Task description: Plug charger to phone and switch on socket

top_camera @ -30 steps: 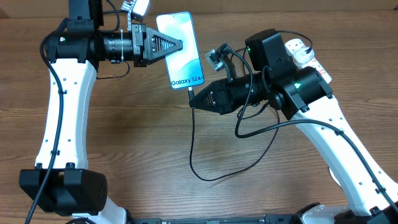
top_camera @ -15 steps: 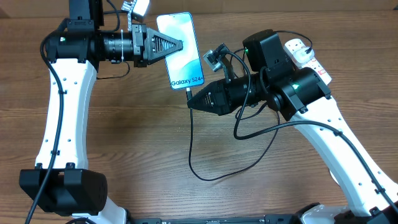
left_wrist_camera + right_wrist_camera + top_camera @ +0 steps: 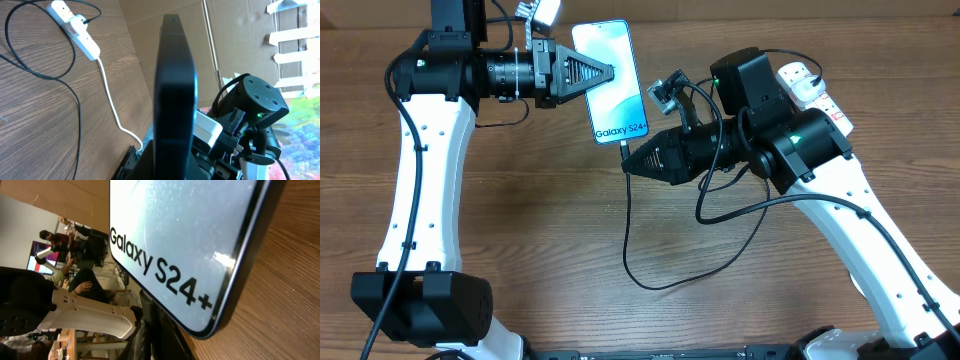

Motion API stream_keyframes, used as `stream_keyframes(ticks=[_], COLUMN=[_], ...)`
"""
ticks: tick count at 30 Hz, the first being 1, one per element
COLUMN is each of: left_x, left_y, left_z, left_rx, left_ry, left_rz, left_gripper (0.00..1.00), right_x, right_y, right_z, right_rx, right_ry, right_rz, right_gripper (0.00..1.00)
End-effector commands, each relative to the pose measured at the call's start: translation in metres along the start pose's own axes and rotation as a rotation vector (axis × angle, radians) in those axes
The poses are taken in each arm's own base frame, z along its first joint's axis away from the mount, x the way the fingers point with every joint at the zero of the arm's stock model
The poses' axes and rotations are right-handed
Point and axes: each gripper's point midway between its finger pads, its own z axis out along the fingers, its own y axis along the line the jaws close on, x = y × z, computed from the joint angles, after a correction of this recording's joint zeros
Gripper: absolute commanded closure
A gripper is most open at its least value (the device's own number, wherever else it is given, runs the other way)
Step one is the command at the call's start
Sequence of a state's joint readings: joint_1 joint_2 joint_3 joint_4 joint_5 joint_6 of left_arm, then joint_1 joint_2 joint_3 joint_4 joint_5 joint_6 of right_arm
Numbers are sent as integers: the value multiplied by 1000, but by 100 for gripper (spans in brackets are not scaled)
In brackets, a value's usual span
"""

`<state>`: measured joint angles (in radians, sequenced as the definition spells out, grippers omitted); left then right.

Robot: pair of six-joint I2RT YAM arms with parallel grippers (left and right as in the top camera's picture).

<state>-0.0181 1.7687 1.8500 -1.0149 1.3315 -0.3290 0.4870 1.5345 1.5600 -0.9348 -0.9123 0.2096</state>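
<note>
1. Surface: brown wood grain. It carries the socket and the loose loop of cable.
2. Left gripper: reaches in from the left. The jaws are pressed together on the phone's long left edge, and the left wrist view shows the phone edge-on.
3. Right gripper: sits just below the phone's lower end. The jaws pinch the charger at its connector end.
4. Socket: white, at the far right, partly hidden by the right arm and well apart from the phone.
5. Phone: screen up, with "Galaxy S24+" at the end nearest the right gripper.
6. Charger: thin black cable that runs from the phone's lower end and loops rightward.
</note>
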Motion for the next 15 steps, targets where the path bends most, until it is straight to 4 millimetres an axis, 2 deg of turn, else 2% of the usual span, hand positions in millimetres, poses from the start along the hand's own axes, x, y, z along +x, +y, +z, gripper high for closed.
stream_keyframes(ticks=[1, 15], left_x=[4, 6], left_y=[-13, -18], left_z=[0, -1], left_rx=[56, 84], left_ry=[18, 27], left_rz=[31, 31], left_gripper=[96, 96], right_x=[-5, -6], right_y=[9, 7], right_z=[-5, -5], right_rx=[-1, 13], right_ry=[-22, -28], right_rz=[-32, -29], right_gripper=[96, 96])
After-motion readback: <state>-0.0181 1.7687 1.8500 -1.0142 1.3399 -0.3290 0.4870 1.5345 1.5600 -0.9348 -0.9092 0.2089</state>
